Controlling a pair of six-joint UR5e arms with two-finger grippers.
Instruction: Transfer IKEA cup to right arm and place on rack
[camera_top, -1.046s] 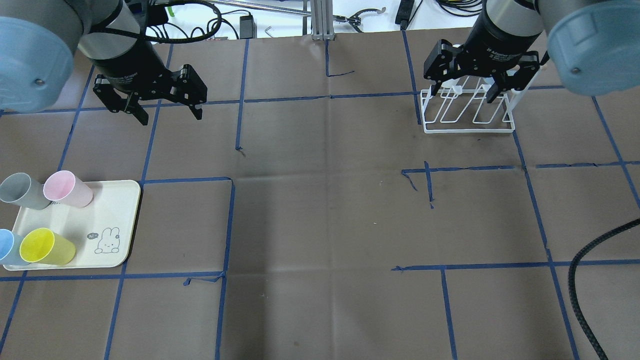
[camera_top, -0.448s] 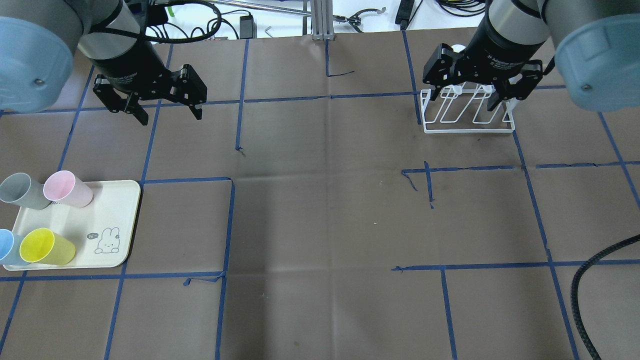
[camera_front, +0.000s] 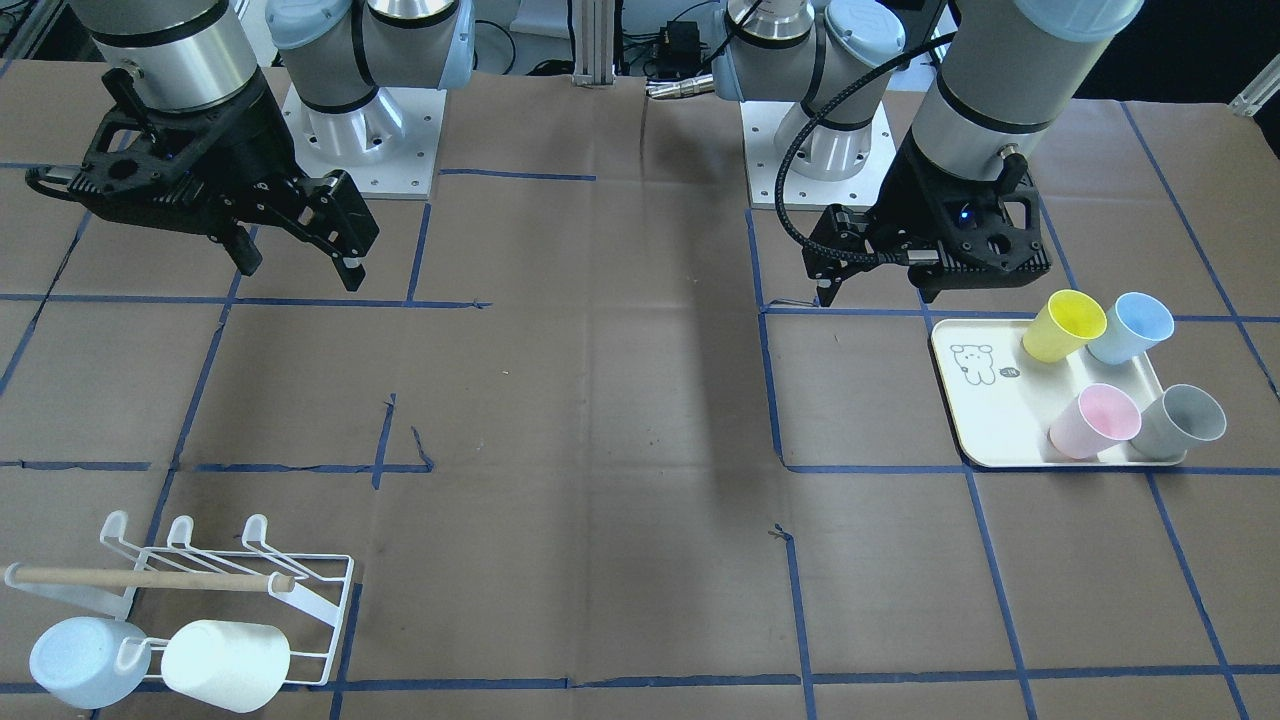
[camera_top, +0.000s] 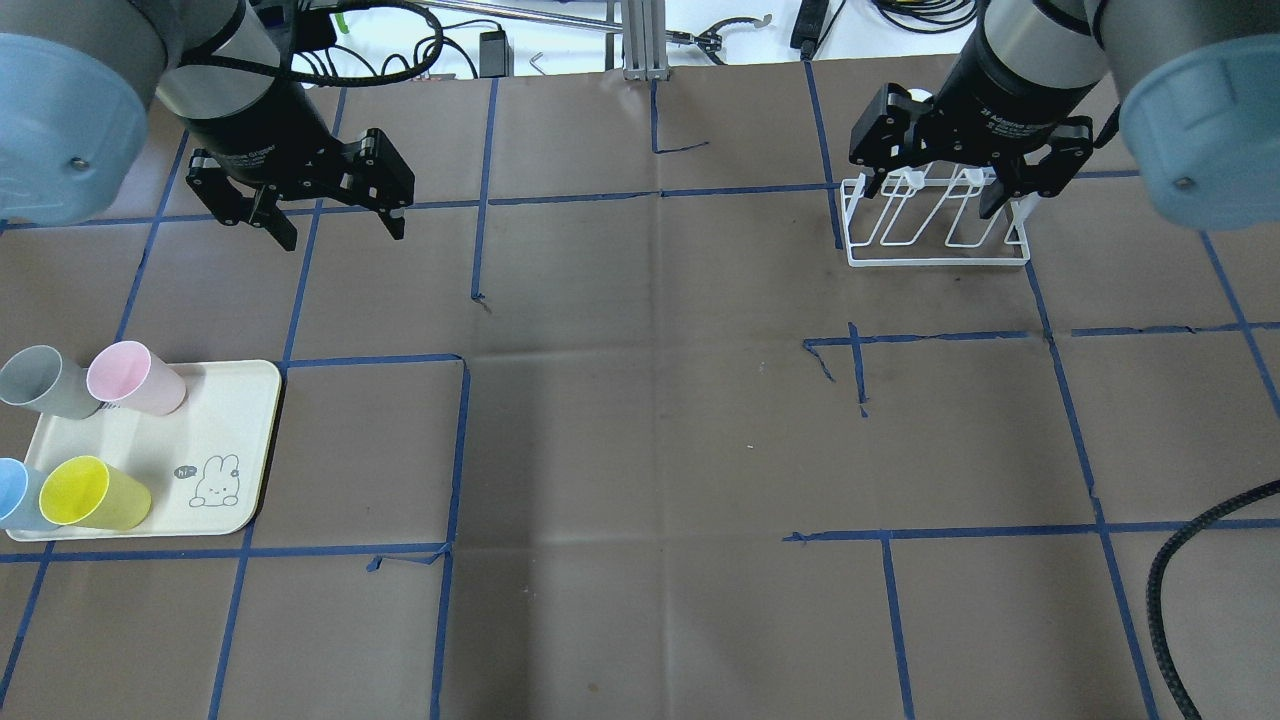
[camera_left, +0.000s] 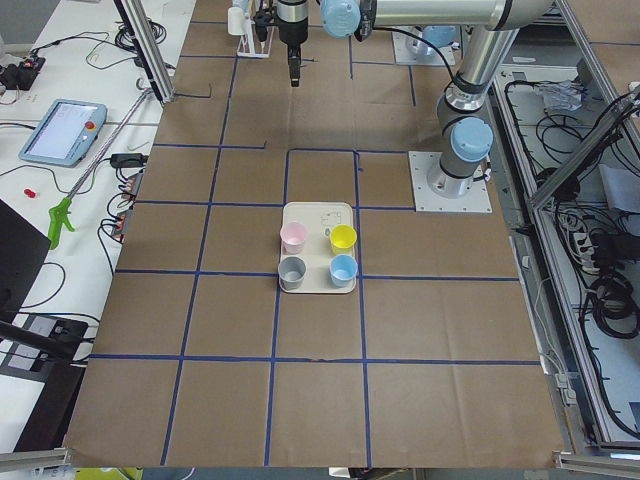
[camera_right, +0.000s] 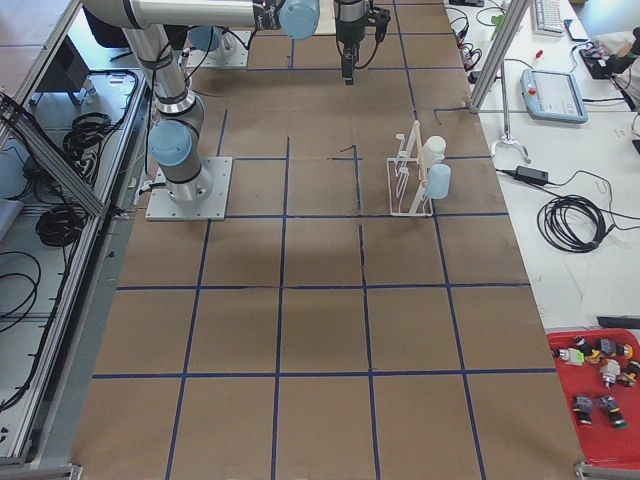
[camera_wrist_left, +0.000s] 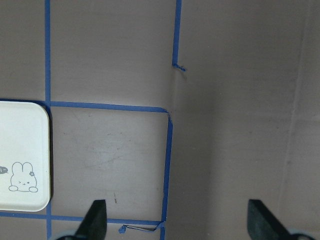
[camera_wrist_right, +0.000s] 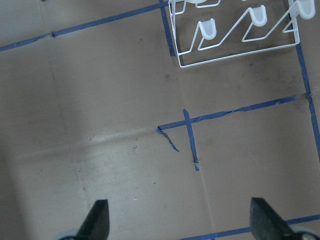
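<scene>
Four cups stand on the cream tray (camera_top: 240, 420) at the near left: pink (camera_top: 135, 378), grey (camera_top: 45, 382), yellow (camera_top: 95, 493) and blue (camera_top: 15, 495). My left gripper (camera_top: 343, 238) is open and empty, hanging above the table well beyond the tray. My right gripper (camera_top: 930, 200) is open and empty, raised short of the white wire rack (camera_top: 935, 262). In the front-facing view the rack (camera_front: 250, 560) holds a pale blue cup (camera_front: 80, 662) and a white cup (camera_front: 225, 665) on its far prongs. Its near prongs (camera_wrist_right: 206, 29) are bare.
Brown paper with blue tape lines covers the table. A black ribbed hose (camera_top: 1165, 580) curves in at the near right. Cables and tools lie past the far table edge (camera_top: 640, 60).
My right gripper has shifted slightly right and back from the rack, still open. The hose at the near right moved a little. The left arm and the cups have not moved.
</scene>
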